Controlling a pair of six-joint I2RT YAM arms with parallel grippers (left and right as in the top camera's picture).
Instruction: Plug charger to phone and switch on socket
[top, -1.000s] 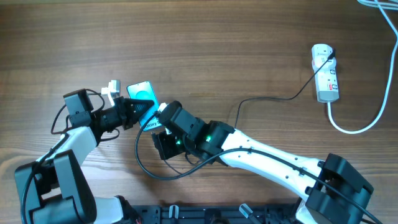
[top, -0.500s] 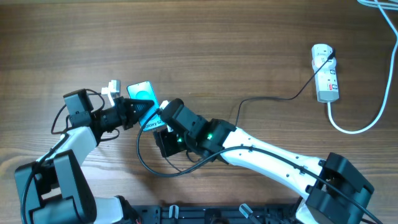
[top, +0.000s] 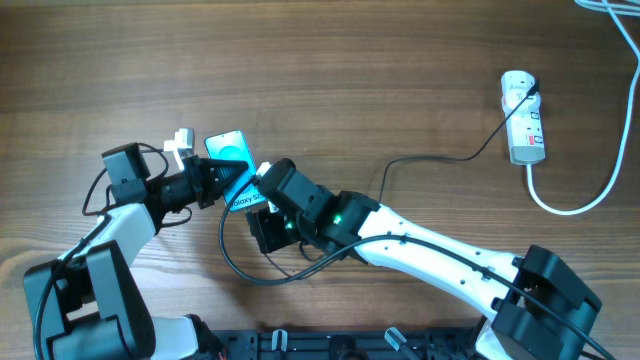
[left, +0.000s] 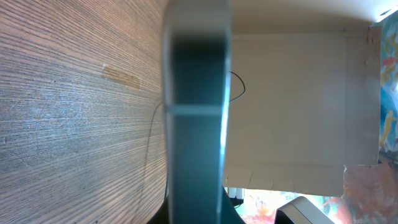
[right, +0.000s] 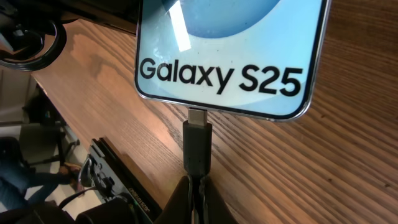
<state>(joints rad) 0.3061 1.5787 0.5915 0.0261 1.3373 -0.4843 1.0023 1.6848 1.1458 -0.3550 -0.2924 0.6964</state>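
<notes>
Pinching the charger (right: 197, 140), your right gripper (right: 198, 186) has its plug in line with the cyan phone's (right: 230, 43) long axis; left gripper (top: 213, 181) clamps the phone.

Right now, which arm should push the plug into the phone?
The right, probably. The right gripper pinches the charger plug at the phone's bottom edge. The left gripper is busy holding the phone.
</notes>
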